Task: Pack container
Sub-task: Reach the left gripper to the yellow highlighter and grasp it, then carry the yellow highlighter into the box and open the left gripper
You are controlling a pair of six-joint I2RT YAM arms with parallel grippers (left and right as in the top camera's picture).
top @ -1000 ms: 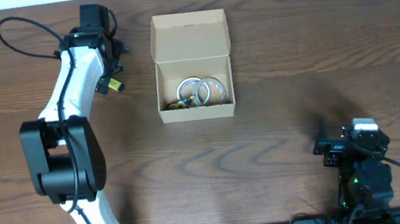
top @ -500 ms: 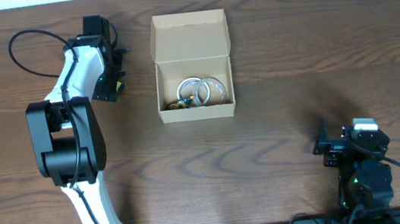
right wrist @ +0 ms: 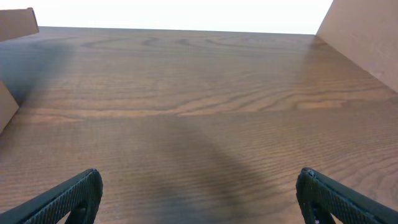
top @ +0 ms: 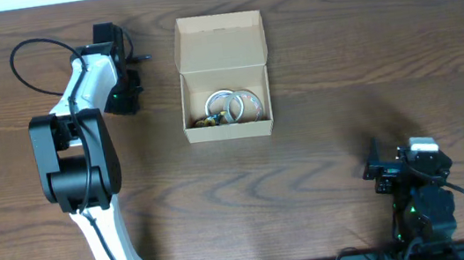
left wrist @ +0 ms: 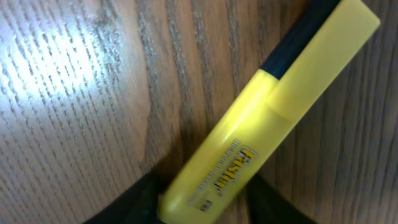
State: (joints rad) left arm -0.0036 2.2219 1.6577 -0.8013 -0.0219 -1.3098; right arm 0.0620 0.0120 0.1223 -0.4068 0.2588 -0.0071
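Note:
The container (top: 231, 133), a tan cardboard box with its flap lid open toward the back, sits at the table's back centre and holds metal rings (top: 233, 105) and small items. My left gripper (top: 126, 94) is down on the table just left of it. In the left wrist view a yellow highlighter (left wrist: 261, 124) with a black end lies flat on the wood. The left gripper (left wrist: 202, 199) has its jaws closing around the highlighter's near end. My right gripper (top: 383, 167) rests open near the front right, its fingers (right wrist: 68, 196) wide apart over bare wood.
The left arm (top: 80, 157) stretches from the front left up to the box's left side, with a cable loop (top: 28, 57) behind it. In the right wrist view a tan panel (right wrist: 367, 37) shows at the right edge and a tan corner (right wrist: 15, 23) at the left edge.
The left gripper has come down over the highlighter and narrowed its jaws around it; in the overhead view the highlighter is now hidden beneath it. The right arm has not moved.

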